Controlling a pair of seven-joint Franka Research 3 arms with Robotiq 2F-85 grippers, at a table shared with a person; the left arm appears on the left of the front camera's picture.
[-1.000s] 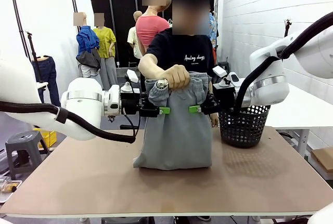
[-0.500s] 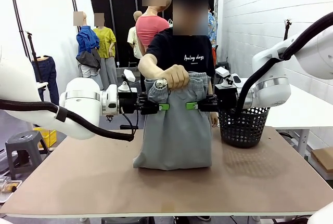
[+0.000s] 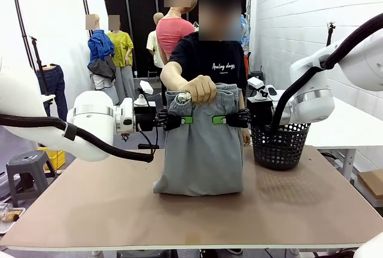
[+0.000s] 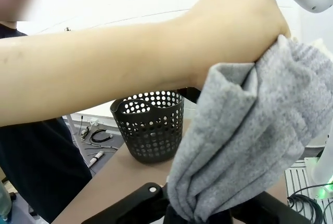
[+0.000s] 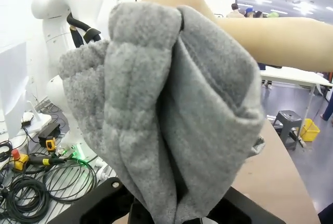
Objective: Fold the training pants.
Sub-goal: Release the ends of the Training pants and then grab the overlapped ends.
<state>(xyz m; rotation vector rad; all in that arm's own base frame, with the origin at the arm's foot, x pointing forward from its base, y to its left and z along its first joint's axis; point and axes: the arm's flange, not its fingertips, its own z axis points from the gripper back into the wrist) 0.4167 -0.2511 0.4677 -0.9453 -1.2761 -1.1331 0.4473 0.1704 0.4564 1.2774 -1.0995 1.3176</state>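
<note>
The light grey training pants [image 3: 203, 156] hang upright over the table, their lower end bunched on the tabletop. A person's hand [image 3: 200, 88] grips the gathered waistband from above. My left gripper [image 3: 185, 120] pinches the pants' left edge just under the waistband, and my right gripper [image 3: 220, 120] pinches the right edge at the same height. In the left wrist view, grey cloth [image 4: 250, 146] runs down between the black fingers of my left gripper [image 4: 200, 216]. The right wrist view shows the cloth [image 5: 171, 120] clamped in my right gripper [image 5: 177, 213].
A black perforated basket [image 3: 280, 144] stands on the table at the right, close behind my right arm. The brown table [image 3: 119, 210] has bare room in front and to the left. The person stands right behind the pants at the far edge.
The left gripper moved a little, and both grippers went from open to shut on the cloth. The person's hand and the pants have stayed in place.
</note>
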